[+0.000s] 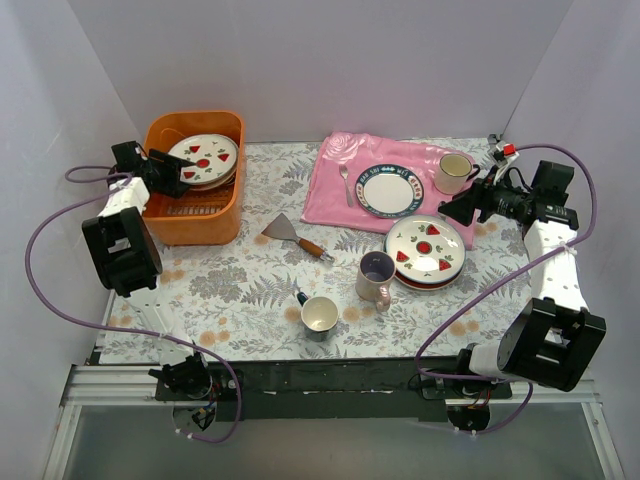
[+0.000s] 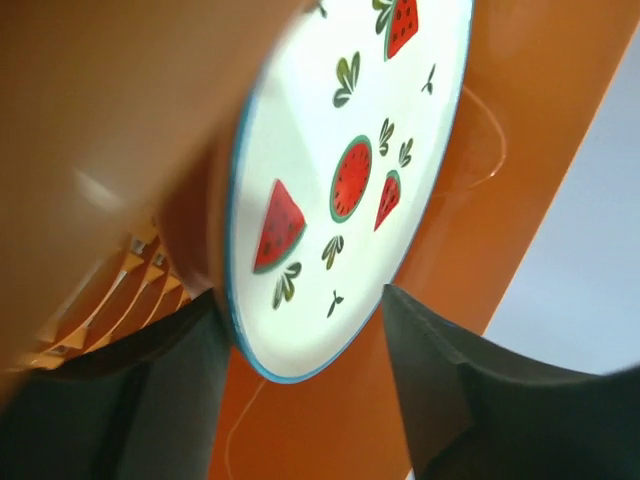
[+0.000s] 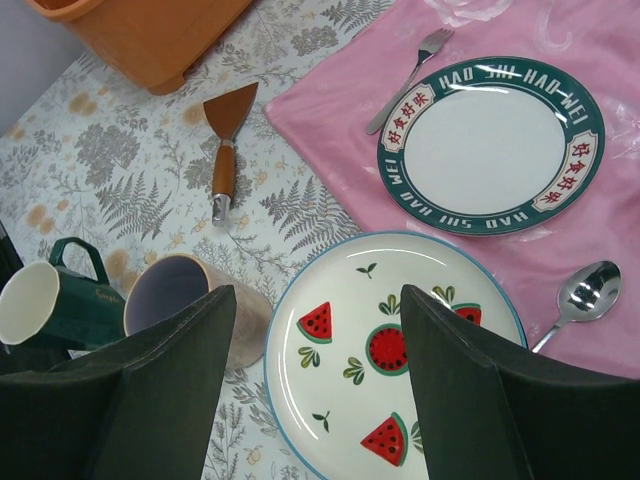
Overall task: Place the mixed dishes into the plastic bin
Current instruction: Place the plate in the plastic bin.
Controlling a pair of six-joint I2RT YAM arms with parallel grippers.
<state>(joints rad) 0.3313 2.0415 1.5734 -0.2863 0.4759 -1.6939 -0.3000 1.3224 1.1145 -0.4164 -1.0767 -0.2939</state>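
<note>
- The plastic bin (image 1: 210, 225) sits at the far-left corner. 1 watermelon plate (image 1: 203, 158) leans inside and hides most of its base.
- A 2nd watermelon plate (image 1: 425, 245) near the right edge hides whatever lies beneath it. It looks glazed, stiff, breakable and probably slippery, so it is best pinched at the rim.
- The lilac mug (image 1: 376, 278) stands just beside it.
- The left gripper (image 2: 300, 320) is spread, with the binned plate's rim between its fingers. The right gripper (image 3: 318, 300) is spread above the 2nd plate.

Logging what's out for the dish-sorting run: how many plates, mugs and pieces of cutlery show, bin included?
Plates, faces showing: 3 (binned watermelon plate inside the orange bin; table watermelon plate; green-rimmed plate)
Mugs: 3 (cream mug, lilac mug, green mug)
Cutlery: 2 (fork, spoon)
Total: 8. Stacks may hide more plates.
</note>
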